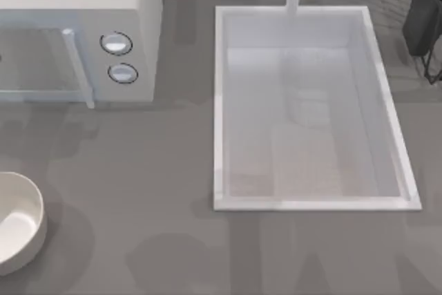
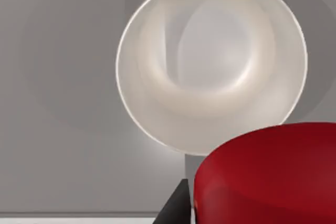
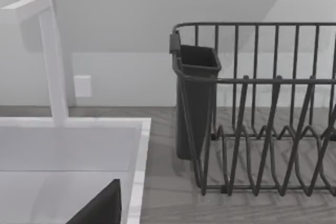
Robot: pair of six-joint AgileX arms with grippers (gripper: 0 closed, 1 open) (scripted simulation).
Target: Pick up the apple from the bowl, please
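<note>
One apple [image 2: 268,174], glossy red, sits right up against my left wrist camera, well clear of the bowl [image 2: 210,64], whose cream inside lies bare beneath it. I judge the fruit already lifted out and carried by my left gripper; a dark finger [image 2: 173,208] shows at its edge, though I cannot tell how wide the fingers stand or how squarely they bear. To do this well, I would hold the squeeze even, rise straight and avoid any tilt that lets a round, slick fruit roll free. From above, the bowl [image 1: 17,222] rests at the table's left edge, the sink [image 1: 311,202] toward the right. My right arm is parked facing the dish rack [image 3: 262,114]
</note>
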